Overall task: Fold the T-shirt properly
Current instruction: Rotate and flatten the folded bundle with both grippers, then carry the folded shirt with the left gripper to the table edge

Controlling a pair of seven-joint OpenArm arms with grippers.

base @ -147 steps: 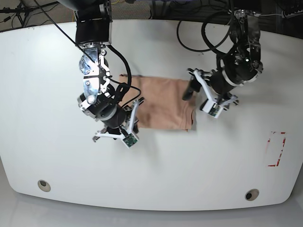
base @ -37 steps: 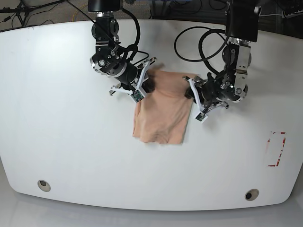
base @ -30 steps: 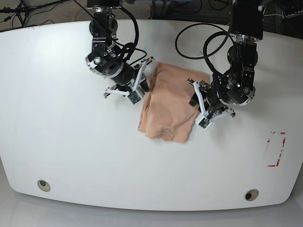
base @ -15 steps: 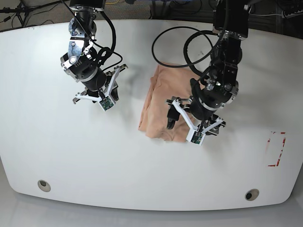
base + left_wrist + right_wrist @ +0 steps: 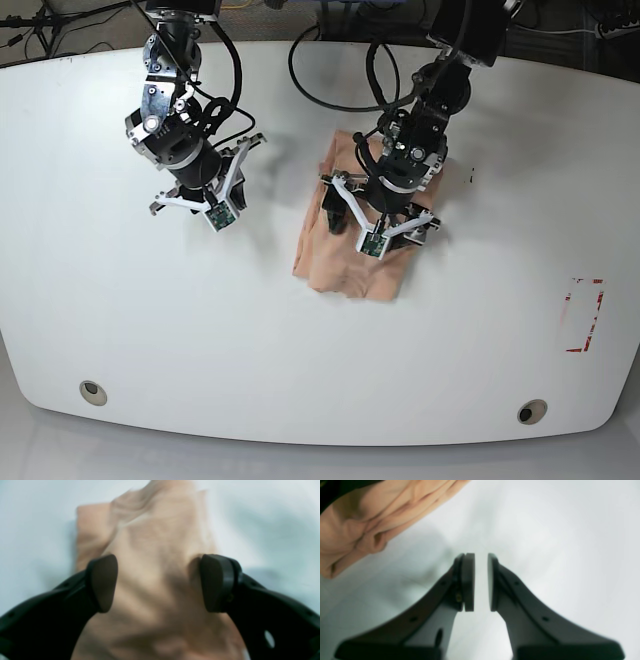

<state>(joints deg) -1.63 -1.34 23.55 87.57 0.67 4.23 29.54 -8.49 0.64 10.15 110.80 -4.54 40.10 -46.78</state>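
The peach T-shirt (image 5: 340, 262) lies folded into a wrinkled oblong at the middle of the white table (image 5: 480, 330). My left gripper (image 5: 380, 215) sits right over its upper half. In the left wrist view that gripper (image 5: 158, 582) is open, its dark pads (image 5: 102, 582) spread wide with the T-shirt (image 5: 155, 542) beneath them and nothing pinched. My right gripper (image 5: 205, 190) is off to the shirt's left above bare table. In the right wrist view this gripper (image 5: 481, 582) has its pads nearly together, nothing between them, and a bunched edge of the T-shirt (image 5: 370, 517) at the upper left.
A red rectangular mark (image 5: 585, 315) is near the table's right edge. Two round holes (image 5: 92, 390) (image 5: 530, 411) sit close to the front edge. Black cables (image 5: 400, 90) loop over the back of the table behind the arms.
My left arm has moved from the shirt's right edge onto its middle and its jaws have spread wide. My right arm pulled away to the left of the shirt, then held still.
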